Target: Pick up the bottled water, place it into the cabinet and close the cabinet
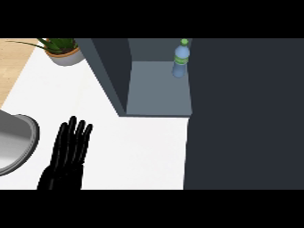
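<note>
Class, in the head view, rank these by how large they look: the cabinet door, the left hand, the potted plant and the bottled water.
1. Cabinet door
2. Left hand, though nearness to the camera enlarges it
3. Potted plant, partly cut off
4. Bottled water

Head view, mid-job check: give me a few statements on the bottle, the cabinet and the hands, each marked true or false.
1. The bottled water stands upright inside the cabinet. True.
2. The left hand is curled round the bottle. False: its fingers are straight, over the white counter, holding nothing.
3. The cabinet door is fully closed over the shelf. False: the shelf and bottle are in plain sight, the dark door panel standing to their right.
4. A potted plant sits at the counter's far left corner. True.
5. The right hand is visible. False: it does not show.
</note>
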